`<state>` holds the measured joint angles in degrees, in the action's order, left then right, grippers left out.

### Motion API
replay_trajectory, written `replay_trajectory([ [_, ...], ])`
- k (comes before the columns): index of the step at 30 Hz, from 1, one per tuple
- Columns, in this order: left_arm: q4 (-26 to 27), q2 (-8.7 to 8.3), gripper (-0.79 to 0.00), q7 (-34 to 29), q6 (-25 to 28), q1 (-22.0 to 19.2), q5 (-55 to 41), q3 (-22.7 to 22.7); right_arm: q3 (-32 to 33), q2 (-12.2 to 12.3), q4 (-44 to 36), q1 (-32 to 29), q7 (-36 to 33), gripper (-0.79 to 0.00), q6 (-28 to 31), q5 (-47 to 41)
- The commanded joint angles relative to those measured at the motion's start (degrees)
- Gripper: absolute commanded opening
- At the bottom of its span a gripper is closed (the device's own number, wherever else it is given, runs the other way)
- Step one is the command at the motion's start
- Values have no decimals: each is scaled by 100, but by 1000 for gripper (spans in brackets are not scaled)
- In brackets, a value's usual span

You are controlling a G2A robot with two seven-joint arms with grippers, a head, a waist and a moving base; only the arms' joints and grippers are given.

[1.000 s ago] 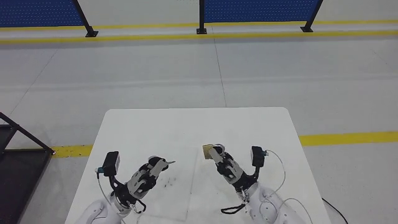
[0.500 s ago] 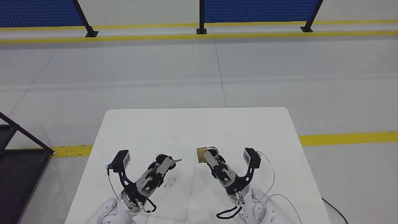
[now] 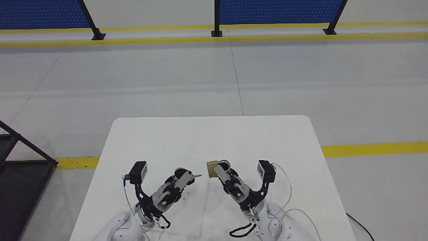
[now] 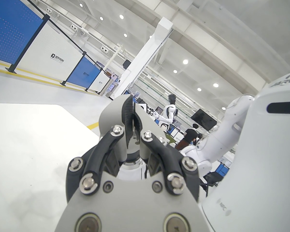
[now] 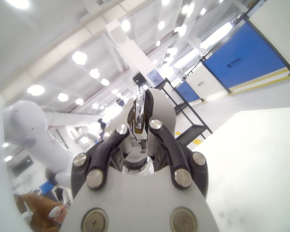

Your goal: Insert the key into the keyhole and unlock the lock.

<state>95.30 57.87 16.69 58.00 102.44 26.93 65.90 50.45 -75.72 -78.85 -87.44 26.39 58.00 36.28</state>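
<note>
Change: left gripper (image 3: 188, 176) and right gripper (image 3: 219, 171) are closer together than a second ago, and are now almost meeting.
Key (image 3: 196, 175): pinched by the left gripper, tip pointing 3 o'clock.
Brass padlock (image 3: 212, 169): clamped in the right gripper, above the middle of the table (image 3: 200, 134).
Meaning: insertion looks imminent, and alignment will decide it.

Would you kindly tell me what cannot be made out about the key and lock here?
The keyhole: top view, too small to find on the lock; right wrist view, the right hand covers the lock's body.
The key's teeth: top view, the key is too small; left wrist view, the left hand hides it.
Key tip and lock: top view, too small to judge contact.
</note>
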Motion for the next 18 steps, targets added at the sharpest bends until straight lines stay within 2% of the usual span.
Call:
replay_trajectory([
  [1, -35, 0, -785, 19, 0, -27, 4, -23, -10, -7, 20, 19, -36, -785, 0, -18],
  [18, -230, 63, -785, 282, 0, -148, 376, -85, 35, -47, 10, 18, -166, -785, 0, 39],
])
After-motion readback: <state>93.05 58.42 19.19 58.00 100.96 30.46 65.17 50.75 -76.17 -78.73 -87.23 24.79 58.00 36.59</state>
